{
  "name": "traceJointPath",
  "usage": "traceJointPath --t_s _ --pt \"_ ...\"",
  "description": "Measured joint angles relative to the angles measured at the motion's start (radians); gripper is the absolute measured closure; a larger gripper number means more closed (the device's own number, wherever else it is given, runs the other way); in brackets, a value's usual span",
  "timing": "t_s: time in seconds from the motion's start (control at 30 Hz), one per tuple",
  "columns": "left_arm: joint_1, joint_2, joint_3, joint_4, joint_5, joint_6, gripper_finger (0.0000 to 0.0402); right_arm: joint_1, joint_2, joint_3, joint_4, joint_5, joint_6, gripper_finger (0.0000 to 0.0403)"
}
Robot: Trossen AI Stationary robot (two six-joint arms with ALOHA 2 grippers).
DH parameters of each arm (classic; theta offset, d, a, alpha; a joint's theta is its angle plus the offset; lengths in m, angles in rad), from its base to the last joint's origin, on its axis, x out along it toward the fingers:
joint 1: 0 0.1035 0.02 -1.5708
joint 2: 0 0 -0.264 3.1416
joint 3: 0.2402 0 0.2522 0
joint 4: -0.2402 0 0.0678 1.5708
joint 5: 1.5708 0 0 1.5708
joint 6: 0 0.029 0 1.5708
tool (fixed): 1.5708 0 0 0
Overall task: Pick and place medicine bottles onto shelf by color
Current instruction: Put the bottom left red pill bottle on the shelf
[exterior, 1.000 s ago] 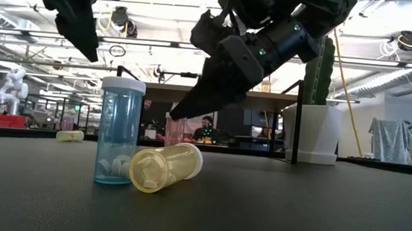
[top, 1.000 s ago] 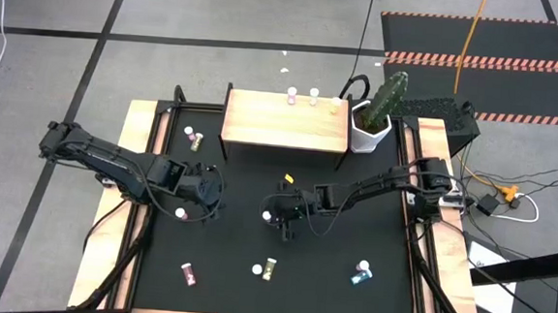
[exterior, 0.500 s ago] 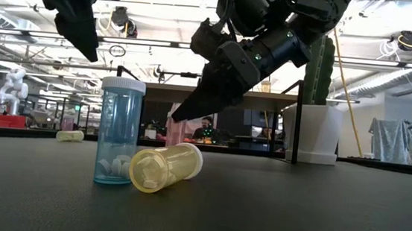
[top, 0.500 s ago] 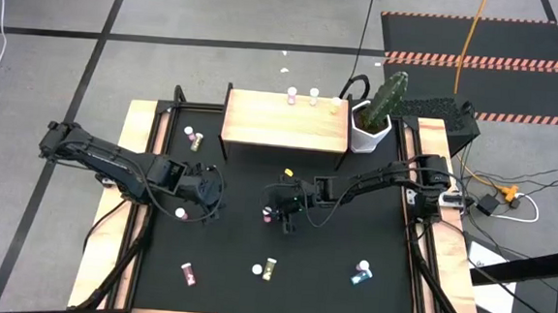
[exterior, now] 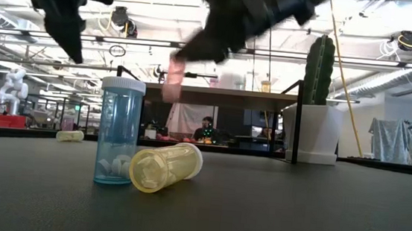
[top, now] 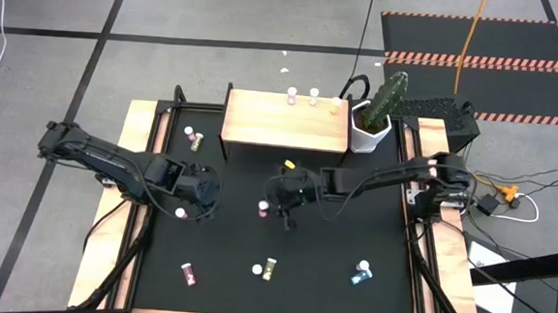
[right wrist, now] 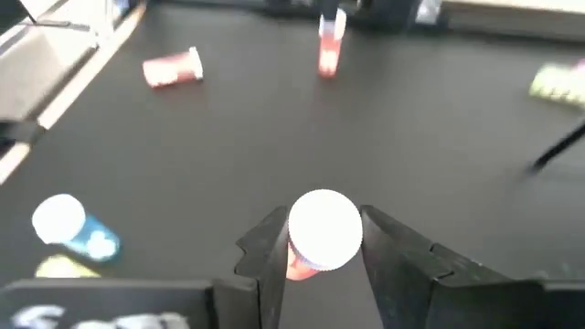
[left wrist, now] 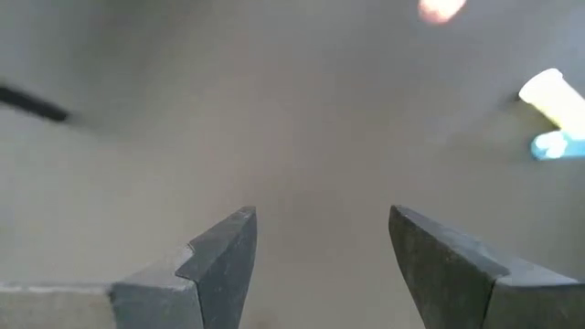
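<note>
Black desk (top: 330, 266), centre: my right tool (top: 268, 206) clamps a pink bottle (right wrist: 322, 233), lifted clear. At nine o'clock, my left tool (left wrist: 320, 260) hangs with fingers apart.

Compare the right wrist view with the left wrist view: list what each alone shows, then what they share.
Right wrist only: the right gripper closed on a pink bottle with a white cap, plus two more pink bottles farther off on the mat. Left wrist only: the left gripper open and empty above bare mat. Both: the teal bottle and the dark mat.
</note>
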Motion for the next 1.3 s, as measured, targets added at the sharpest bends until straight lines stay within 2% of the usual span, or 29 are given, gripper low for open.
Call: traceJointPath --t_s 0.17,0.3,0.47,0.57,0.77,0.93,1.07,1.3 --pt "0.000 -0.075 0.000 -0.077 0.000 0.018 0.0153 -0.033 -0.007 0.274 -0.229 0.065 -0.132 0.0280" --pt "0.000 -0.147 0.000 -0.092 -0.027 0.077 0.0153 -0.106 0.026 0.464 -0.292 0.083 -0.151 0.0280" --pt "0.003 -0.220 0.000 -0.090 -0.090 0.177 0.0153 -0.230 0.075 0.624 -0.329 0.103 -0.172 0.0280" --pt "0.020 -0.246 0.000 -0.088 -0.129 0.220 0.0153 -0.307 0.105 0.679 -0.331 0.098 -0.214 0.0280" --pt "0.099 -0.247 0.001 -0.077 -0.182 0.186 0.0153 -0.454 0.198 0.747 -0.323 -0.042 -0.294 0.0280" --pt "0.176 -0.230 0.001 -0.070 -0.185 0.129 0.0153 -0.530 0.298 0.838 -0.334 -0.131 -0.368 0.0280" --pt "0.225 -0.216 0.001 -0.054 -0.185 0.056 0.0153 -0.572 0.360 0.897 -0.340 -0.141 -0.404 0.0280" --pt "0.265 -0.193 0.001 0.015 -0.186 -0.016 0.0153 -0.636 0.442 0.897 -0.380 -0.165 -0.437 0.0280"
